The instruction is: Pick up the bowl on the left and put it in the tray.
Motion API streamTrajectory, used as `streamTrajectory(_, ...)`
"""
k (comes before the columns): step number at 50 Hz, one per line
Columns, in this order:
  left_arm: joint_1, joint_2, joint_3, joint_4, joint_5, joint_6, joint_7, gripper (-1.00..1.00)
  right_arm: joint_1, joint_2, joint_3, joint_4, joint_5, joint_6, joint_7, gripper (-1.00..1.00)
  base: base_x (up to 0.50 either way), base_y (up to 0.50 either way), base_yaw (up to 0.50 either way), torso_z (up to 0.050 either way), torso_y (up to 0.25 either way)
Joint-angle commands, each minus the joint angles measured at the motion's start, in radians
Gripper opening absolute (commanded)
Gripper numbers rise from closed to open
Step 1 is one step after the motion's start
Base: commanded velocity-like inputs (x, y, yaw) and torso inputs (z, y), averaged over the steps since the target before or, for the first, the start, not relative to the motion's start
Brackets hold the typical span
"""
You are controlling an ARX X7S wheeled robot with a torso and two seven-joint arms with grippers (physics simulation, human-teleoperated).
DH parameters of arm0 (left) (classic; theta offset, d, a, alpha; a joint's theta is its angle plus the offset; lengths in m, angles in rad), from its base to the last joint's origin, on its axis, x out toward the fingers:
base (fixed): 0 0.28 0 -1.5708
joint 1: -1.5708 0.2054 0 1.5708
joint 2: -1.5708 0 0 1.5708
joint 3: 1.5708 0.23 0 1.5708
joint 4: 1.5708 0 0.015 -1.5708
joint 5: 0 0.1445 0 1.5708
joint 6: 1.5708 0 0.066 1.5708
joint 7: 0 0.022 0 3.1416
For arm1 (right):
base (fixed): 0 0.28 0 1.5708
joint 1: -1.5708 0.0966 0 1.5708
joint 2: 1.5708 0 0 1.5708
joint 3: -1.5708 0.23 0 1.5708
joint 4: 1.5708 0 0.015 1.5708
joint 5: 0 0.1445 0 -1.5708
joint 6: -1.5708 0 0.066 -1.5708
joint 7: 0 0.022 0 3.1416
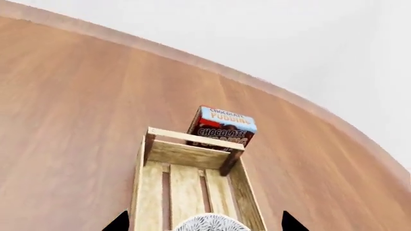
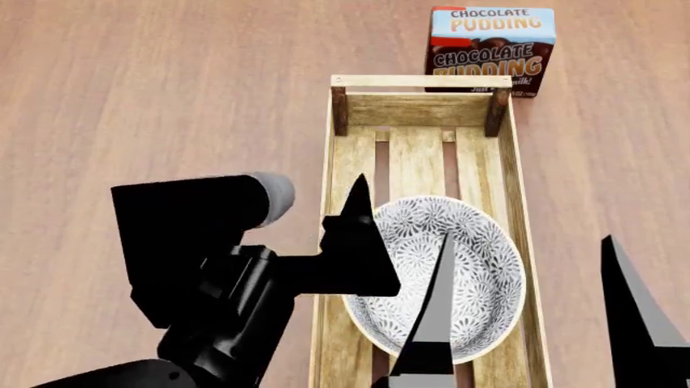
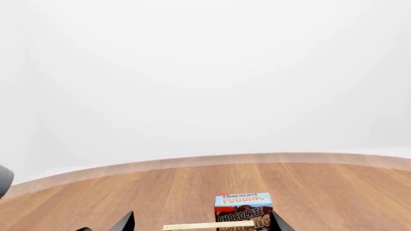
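Wood-grain planks in a warm brown cover the counter, whose far edge curves against a plain white wall in both wrist views. On it lies the tray, a long light-wood crate with low sides, darker corner posts and three floor slats. The bowl sits inside the tray's near half, resting on the slats; it is round and white, covered with a dense grey-black floral pattern, with a pale rim, and spans nearly the tray's full width. In the left wrist view only its patterned edge shows. A chocolate pudding box stands upright just beyond the tray's far end. The left gripper hangs over the bowl with its dark fingers apart, clamped on nothing. The right gripper's fingers are likewise spread apart and hold nothing
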State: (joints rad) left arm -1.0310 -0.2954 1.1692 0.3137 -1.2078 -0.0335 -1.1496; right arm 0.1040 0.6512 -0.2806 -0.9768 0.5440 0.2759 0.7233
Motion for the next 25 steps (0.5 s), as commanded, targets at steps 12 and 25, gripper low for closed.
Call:
streamTrajectory(12,-0.070,-0.134,0.046,0.170,0.145,-0.078,-0.090,1.00,0.005,-0.016,0.010,-0.003,-0.013,-0.013,-0.014,1.00,0.00,0.00,0.00,0.000,0.000)
streamTrajectory(25,-0.014,-0.246,0.067,0.284,0.203,-0.075,-0.126,1.00,0.009,-0.019,-0.008,0.008,-0.024,-0.020,-0.015,1.00,0.00,0.00,0.00,0.000,0.000)
